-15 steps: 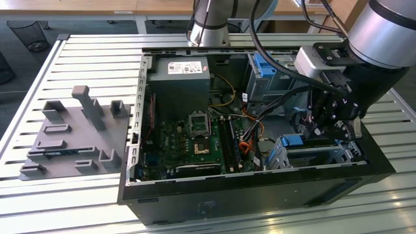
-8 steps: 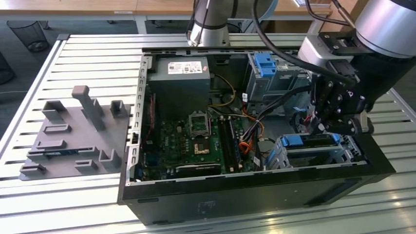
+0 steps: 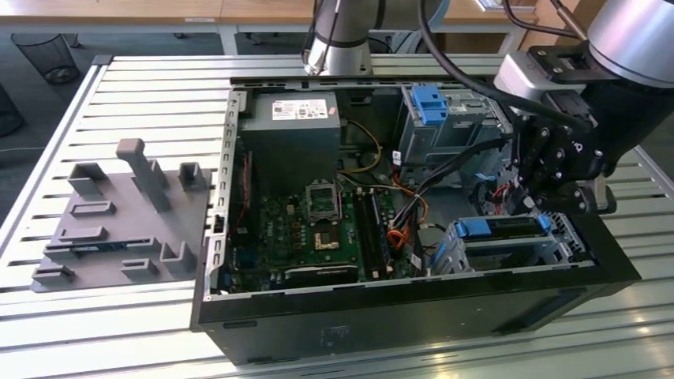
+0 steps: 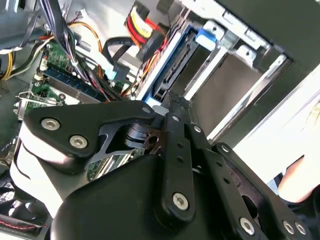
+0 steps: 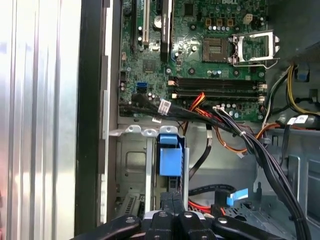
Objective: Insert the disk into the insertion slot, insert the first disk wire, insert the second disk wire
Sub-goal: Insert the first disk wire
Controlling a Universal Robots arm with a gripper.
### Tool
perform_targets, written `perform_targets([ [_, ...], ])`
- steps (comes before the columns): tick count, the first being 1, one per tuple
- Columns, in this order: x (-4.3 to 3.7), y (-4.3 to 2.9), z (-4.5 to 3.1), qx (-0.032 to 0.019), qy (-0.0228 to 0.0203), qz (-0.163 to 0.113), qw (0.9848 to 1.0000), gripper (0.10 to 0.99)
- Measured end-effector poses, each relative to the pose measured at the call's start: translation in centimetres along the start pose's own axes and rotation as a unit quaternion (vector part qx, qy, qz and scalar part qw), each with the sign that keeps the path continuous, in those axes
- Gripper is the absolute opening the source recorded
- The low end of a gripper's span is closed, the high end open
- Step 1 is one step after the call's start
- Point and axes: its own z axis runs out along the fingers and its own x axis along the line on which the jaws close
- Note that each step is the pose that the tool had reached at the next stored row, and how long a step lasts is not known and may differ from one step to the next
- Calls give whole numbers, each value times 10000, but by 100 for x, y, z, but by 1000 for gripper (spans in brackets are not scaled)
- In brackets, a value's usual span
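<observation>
The disk (image 3: 503, 228), clipped in its bright blue frame, sits inside the insertion slot (image 3: 526, 254), a silver perforated cage at the case's corner on the exterior view's right. My gripper (image 3: 535, 207) hangs just above the disk's end. In the first wrist view its two black fingers (image 5: 167, 201) stand pressed together at the blue frame (image 5: 170, 155), and I see nothing between them. The second wrist view has the gripper (image 4: 172, 98) tip right at the disk's edge (image 4: 172, 67). A loose black cable with a blue plug (image 5: 237, 196) and red wires (image 5: 199, 204) lie beside the slot.
The open computer case (image 3: 400, 312) lies on a slatted metal table (image 3: 147, 87). A taller grey bay with a blue tab (image 3: 430, 101), the power supply (image 3: 290, 118) and the motherboard (image 3: 316, 229) fill it. Wire bundles (image 3: 421, 178) cross the middle. A grey fixture plate (image 3: 116, 221) is at the exterior view's left.
</observation>
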Motion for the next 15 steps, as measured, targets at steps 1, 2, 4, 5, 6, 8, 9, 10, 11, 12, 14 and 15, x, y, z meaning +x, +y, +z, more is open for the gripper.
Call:
perform_targets([
  [1,-6,-24,0,0,0,0,10000,106],
  [2,-13,-45,0,0,-1,0,10000,106],
  [4,-36,-82,0,0,0,0,10000,106],
  [5,-52,-95,0,0,0,0,10000,106],
  [6,-71,-106,0,0,0,0,10000,106],
  [8,-106,-113,0,0,0,6,10000,106],
  [9,-118,-114,0,0,0,17,10000,106],
  [10,-141,-116,1,0,-1,47,10000,106],
  [11,-152,-117,1,1,-1,61,10000,106],
  [12,-162,-117,1,1,-1,75,10000,106],
  [14,-184,-119,1,1,-1,102,9999,106],
  [15,-197,-119,1,1,-1,112,9999,106],
])
